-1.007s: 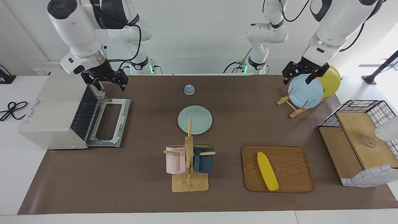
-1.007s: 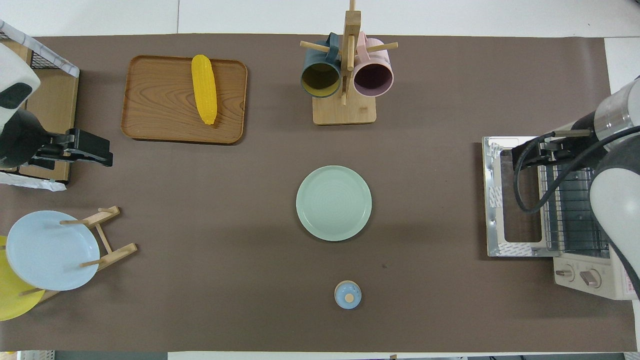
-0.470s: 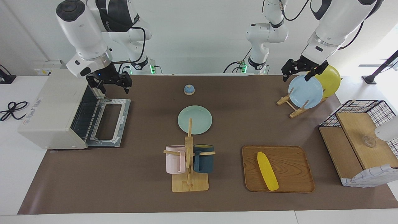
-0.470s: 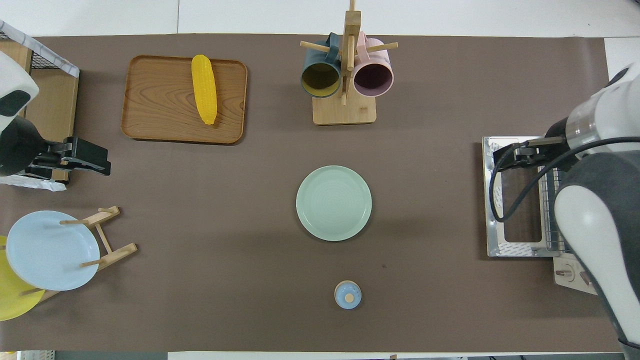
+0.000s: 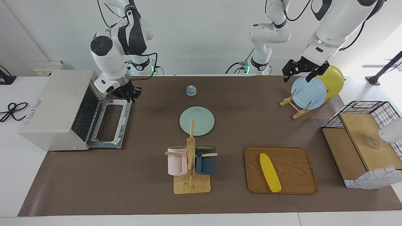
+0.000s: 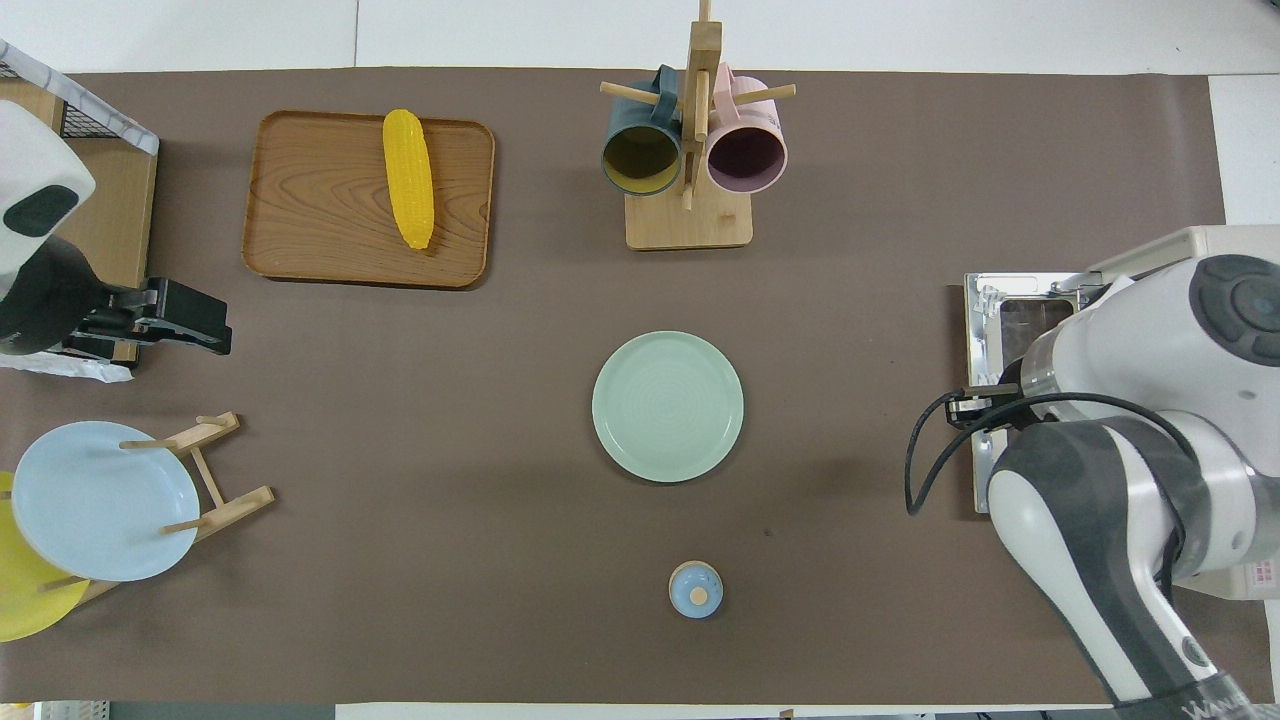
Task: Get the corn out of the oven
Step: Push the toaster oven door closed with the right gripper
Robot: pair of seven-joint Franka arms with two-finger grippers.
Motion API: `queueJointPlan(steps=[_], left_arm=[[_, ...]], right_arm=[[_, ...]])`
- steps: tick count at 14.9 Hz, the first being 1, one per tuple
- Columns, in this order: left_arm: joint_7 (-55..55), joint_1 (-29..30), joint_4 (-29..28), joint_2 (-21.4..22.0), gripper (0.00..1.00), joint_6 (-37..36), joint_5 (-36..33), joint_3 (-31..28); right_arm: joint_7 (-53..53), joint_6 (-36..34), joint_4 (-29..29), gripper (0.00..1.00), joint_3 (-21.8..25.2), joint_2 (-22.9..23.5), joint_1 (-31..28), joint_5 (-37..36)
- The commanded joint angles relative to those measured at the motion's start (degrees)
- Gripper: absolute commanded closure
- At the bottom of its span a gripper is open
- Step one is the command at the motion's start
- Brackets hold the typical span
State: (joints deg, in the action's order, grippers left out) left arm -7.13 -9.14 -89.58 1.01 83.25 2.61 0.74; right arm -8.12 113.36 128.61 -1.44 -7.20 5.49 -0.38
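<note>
A brown mat (image 5: 132,194) covers the white table in front of a plain white wall. At the right arm's end we find the oven (image 5: 53,110), off-white and boxy, its door (image 5: 111,122) dropped flat onto the mat and its wire rack (image 5: 86,117) showing inside. We see no food on that rack. The corn (image 5: 270,172) lies flat on a wooden tray (image 5: 301,163) toward the left arm's end, farther from the robots than the green plate (image 5: 197,121) at mid-table; its narrow tip points toward the robots.

We see the right gripper (image 5: 129,94) low over the outer edge of the open door. From the frames we cannot make out its fingertips clearly; it looks drawn together and holds nothing we can see. In the overhead view the right arm's bulk hides most of the oven and the gripper itself.

The left gripper (image 5: 298,72) hangs above a rack (image 5: 293,106) holding a blue plate (image 5: 307,92) and a yellow plate (image 5: 334,80). Its fingers (image 6: 195,325) are spread and hold nothing.

A mug stand (image 5: 190,175) carries a pink mug (image 5: 176,160) and a dark blue mug (image 5: 205,160), and it sits beside the tray. A small blue bell (image 5: 191,90) sits near the robots. A wire basket (image 5: 364,110) with wooden boards stands at the left arm's end.
</note>
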Motion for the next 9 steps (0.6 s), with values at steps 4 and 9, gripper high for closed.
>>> queueJointPlan(steps=[4, 9], left_arm=[[0.18, 0.96, -1.91, 1.80, 0.00, -0.02, -1.21, 0.75], [0.10, 1.05, -1.82, 1.80, 0.00, -0.10, -1.21, 0.75]], right_arm=[[-5.15, 13.81, 12.28, 1.00, -0.06, 0.43, -0.04, -1.29], [-7.96, 19.08, 14.64, 1.00, -0.06, 1.49, 0.05, -6.30]])
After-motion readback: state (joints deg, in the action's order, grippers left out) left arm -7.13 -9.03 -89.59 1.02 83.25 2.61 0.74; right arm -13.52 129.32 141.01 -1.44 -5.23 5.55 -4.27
